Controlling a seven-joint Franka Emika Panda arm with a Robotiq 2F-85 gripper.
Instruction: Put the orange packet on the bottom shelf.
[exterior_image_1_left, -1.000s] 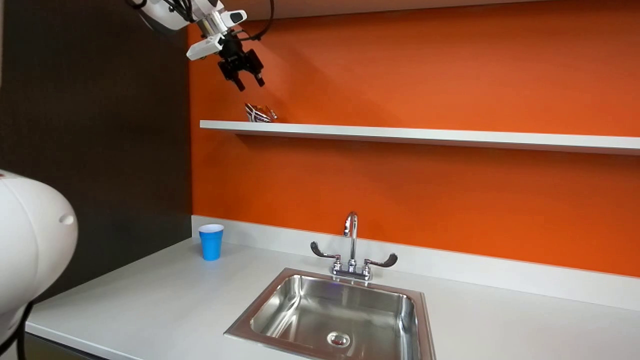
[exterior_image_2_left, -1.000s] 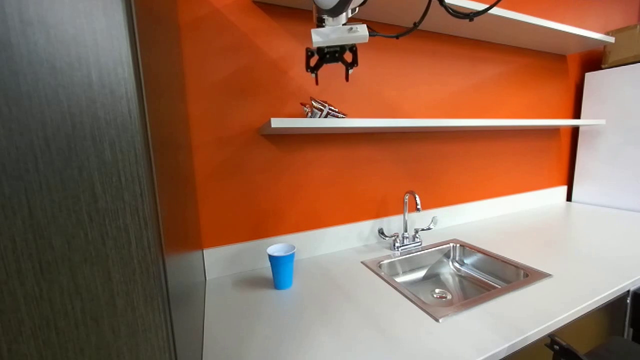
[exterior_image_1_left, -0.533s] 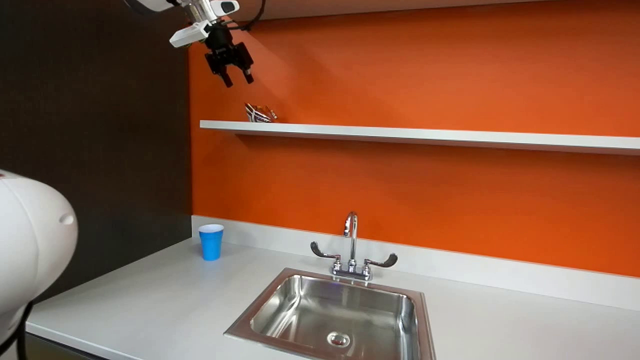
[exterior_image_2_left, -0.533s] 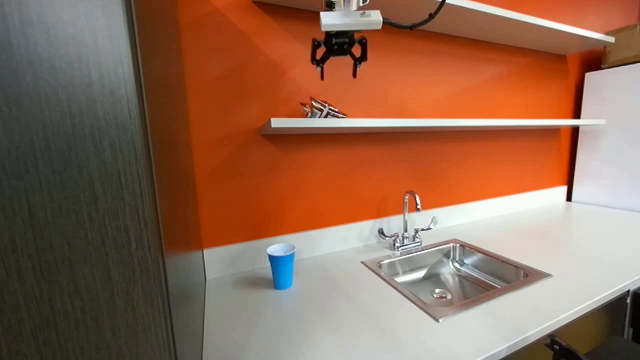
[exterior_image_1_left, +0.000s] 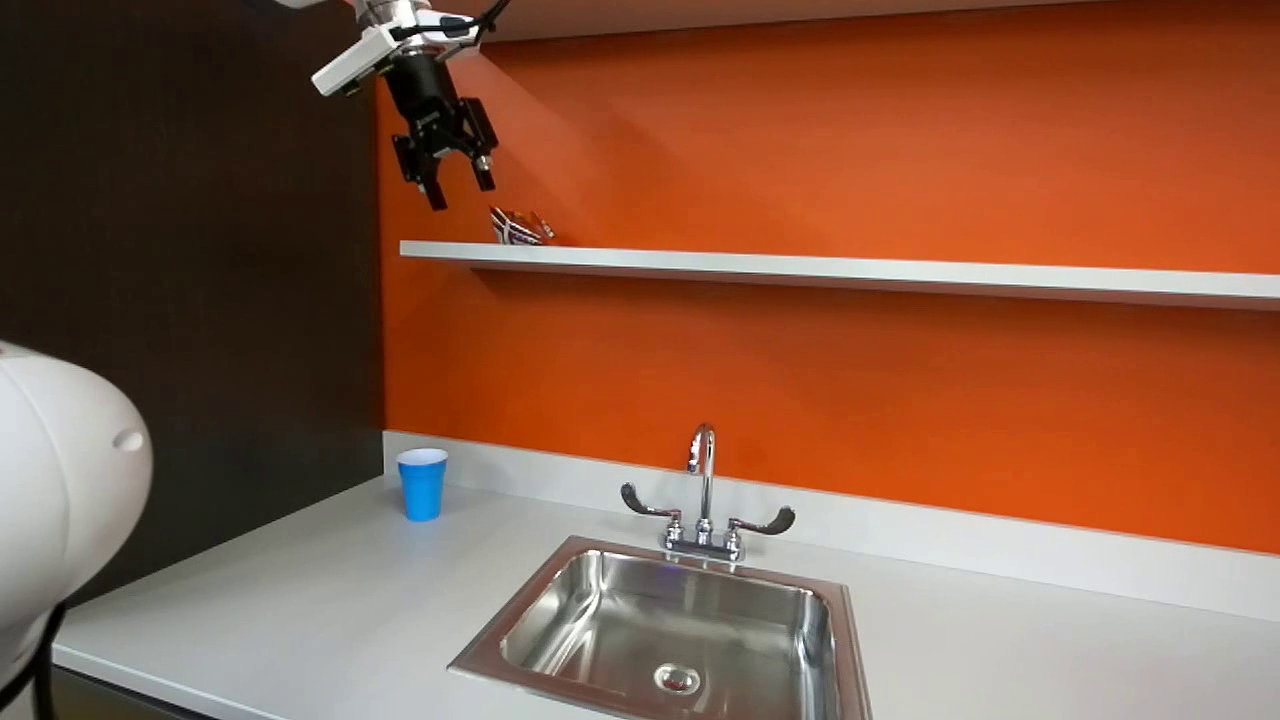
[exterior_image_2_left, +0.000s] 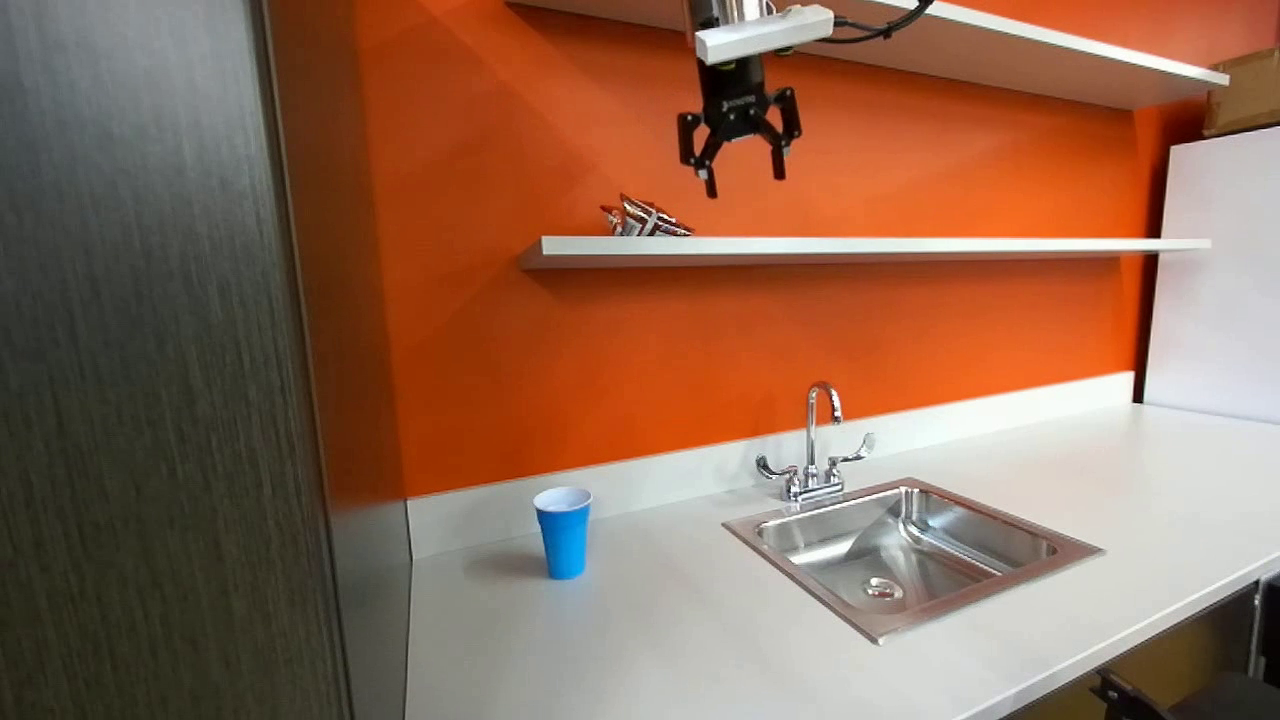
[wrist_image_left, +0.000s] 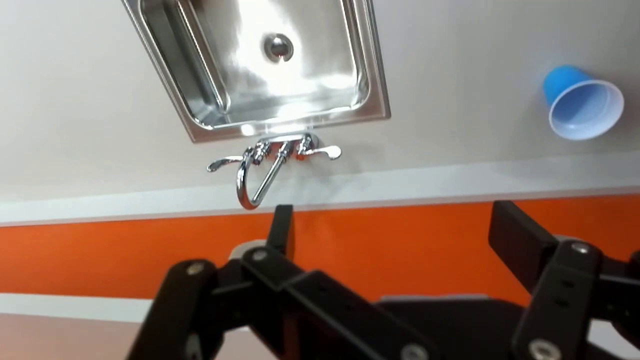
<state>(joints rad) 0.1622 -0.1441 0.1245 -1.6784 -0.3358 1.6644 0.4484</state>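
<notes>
The orange packet (exterior_image_1_left: 520, 228), a small crinkled bag, rests near the end of the bottom shelf (exterior_image_1_left: 850, 268). Packet (exterior_image_2_left: 648, 218) and shelf (exterior_image_2_left: 880, 247) show in both exterior views. My gripper (exterior_image_1_left: 462, 196) is open with nothing between its fingers. It is apart from the packet, a little higher and off to one side of it in both exterior views, also here (exterior_image_2_left: 745, 186). In the wrist view the open fingers (wrist_image_left: 393, 212) frame orange wall, and the shelf's pale edge (wrist_image_left: 75, 306) shows at lower left. The packet does not show in the wrist view.
A blue cup (exterior_image_1_left: 422, 488) stands on the countertop (exterior_image_1_left: 300, 590) near the dark side panel (exterior_image_1_left: 220, 250). A steel sink (exterior_image_1_left: 580, 655) with a faucet (exterior_image_1_left: 706, 490) is beside it. An upper shelf (exterior_image_2_left: 1050, 50) hangs above the arm, with a cardboard box (exterior_image_2_left: 1245, 92) beyond its end.
My gripper has moved sideways away from above the packet, then lowered slightly and tilted. It has stayed open. The packet has not moved on the shelf.
</notes>
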